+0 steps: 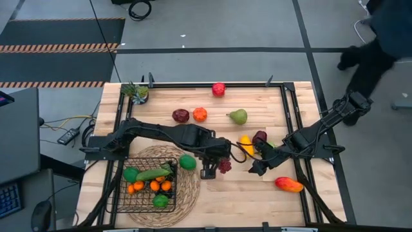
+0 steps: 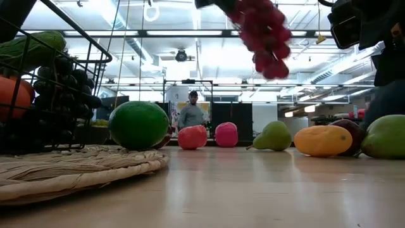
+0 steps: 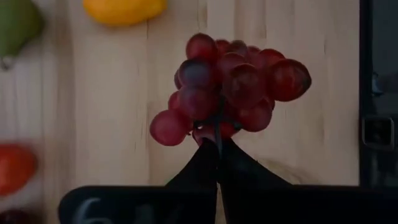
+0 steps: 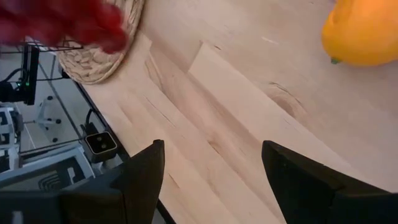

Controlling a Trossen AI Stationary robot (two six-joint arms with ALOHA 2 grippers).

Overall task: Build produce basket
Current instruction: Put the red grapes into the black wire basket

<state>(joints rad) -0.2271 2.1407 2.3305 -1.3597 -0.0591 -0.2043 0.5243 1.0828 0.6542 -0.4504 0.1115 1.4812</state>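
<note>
A: The left claw (image 3: 217, 140) is clenched on the grapes (image 3: 233, 84) by the stem, clear of the bench (image 1: 257, 193) — carry them level, slowly, so the bunch doesn't swing loose.

B: Then over the basket (image 1: 145, 187) on the woven mat (image 1: 187, 190), low before letting go. The right claw (image 4: 214, 171) waits released nearby. Labels? None readable.

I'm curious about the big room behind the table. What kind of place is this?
Probably a robot lab or workshop: striped hazard tape marks the grey floor, long ceiling lights run overhead, and a keyboard sits beside the table.
</note>
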